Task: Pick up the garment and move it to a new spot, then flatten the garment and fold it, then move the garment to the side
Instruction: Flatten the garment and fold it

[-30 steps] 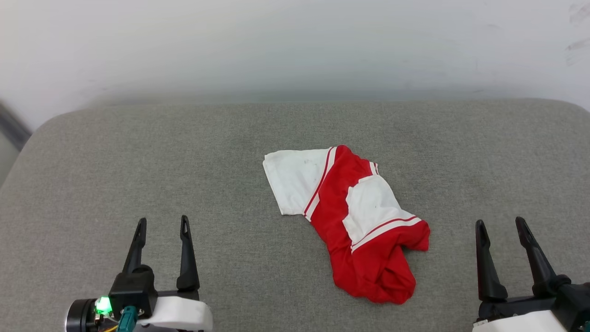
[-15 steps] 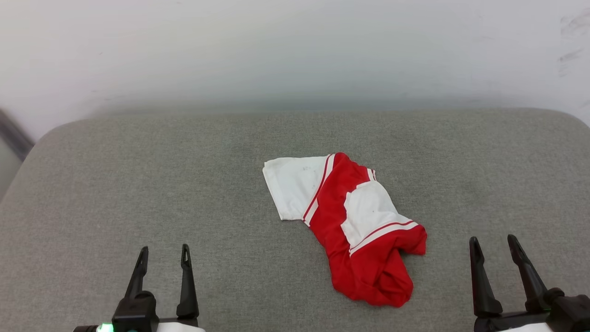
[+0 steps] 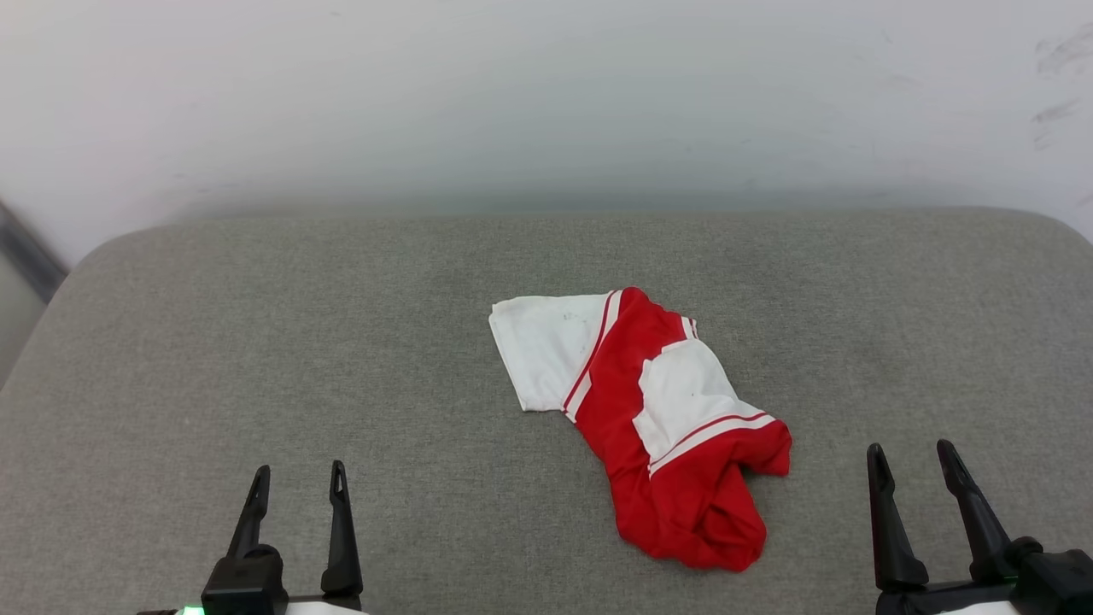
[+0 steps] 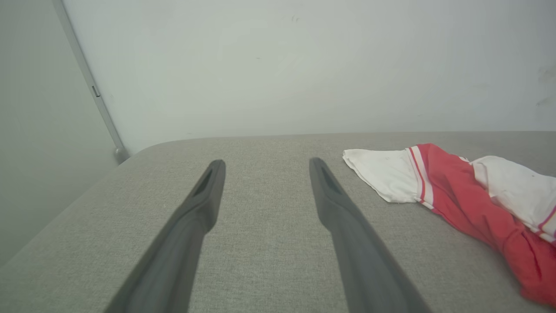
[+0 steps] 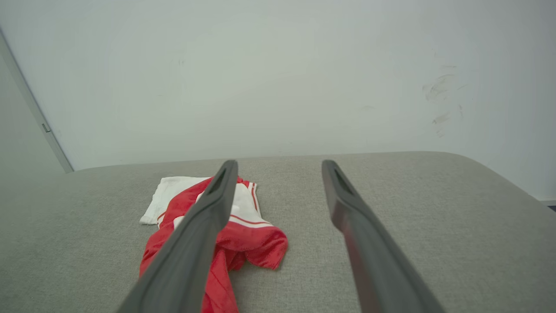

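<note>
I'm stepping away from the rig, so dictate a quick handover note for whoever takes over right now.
Left gripper: open, empty.
Right gripper: open, empty.
Garment: crumpled in a heap mid-way across the grey padded surface, nearer the right gripper, touched by neither.
Done: nothing yet, by the look of it.
Left: pick it up, move it, flatten, fold, set it aside.

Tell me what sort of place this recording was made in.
Likely a bare indoor test room rather than a lived-in home: a grey fabric-covered padded surface with rounded corners stands against a plain white wall with scuff marks, and a crumpled red-and-white T-shirt lies on it.
</note>
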You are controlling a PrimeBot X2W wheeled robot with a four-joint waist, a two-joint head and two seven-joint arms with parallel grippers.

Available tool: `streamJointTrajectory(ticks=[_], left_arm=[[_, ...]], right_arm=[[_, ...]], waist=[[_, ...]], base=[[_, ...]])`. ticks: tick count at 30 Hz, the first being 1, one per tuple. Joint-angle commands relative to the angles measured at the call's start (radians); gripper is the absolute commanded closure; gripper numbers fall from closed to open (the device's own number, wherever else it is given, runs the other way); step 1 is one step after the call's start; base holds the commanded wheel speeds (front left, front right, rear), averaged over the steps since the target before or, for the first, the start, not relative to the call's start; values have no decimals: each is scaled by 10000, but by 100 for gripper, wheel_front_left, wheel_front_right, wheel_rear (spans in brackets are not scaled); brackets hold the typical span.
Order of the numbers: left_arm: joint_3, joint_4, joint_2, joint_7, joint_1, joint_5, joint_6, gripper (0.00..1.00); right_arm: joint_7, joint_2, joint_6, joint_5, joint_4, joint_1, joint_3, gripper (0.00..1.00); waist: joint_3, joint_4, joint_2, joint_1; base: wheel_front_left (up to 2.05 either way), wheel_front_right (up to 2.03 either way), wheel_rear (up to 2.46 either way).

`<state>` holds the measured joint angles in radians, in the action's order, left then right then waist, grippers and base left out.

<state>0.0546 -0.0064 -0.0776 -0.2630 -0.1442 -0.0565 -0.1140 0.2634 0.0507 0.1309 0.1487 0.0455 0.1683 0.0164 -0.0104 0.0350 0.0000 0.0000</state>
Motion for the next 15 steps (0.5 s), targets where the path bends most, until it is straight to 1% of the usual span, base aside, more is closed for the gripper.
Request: streamJointTrajectory(ticks=[1, 3, 6, 11, 15], left_arm=[[-63, 35, 70, -26, 0, 49, 80, 0], [-130, 120, 87, -26, 146, 9, 177, 0], [-210, 273, 45, -26, 571, 11, 458, 0], [-337, 497, -288, -27, 1894, 137, 1004, 0], [-383, 737, -706, -27, 3329, 185, 1507, 0]], right_arm=[[20, -9, -3, 8, 10, 3, 0, 0], [20, -9, -3, -3, 25, -13, -12, 0], [20, -9, -3, -54, 55, -63, -42, 0], [20, -9, -3, -109, 111, -258, -83, 0], [20, -9, -3, -207, 212, -407, -168, 0]], waist=[[-2, 16, 0, 0], [6, 25, 0, 0], [37, 32, 0, 0], [186, -14, 0, 0], [461, -153, 0, 0]], base=[[0, 0, 0], [0, 0, 0], [0, 0, 0], [0, 0, 0], [0, 0, 0]])
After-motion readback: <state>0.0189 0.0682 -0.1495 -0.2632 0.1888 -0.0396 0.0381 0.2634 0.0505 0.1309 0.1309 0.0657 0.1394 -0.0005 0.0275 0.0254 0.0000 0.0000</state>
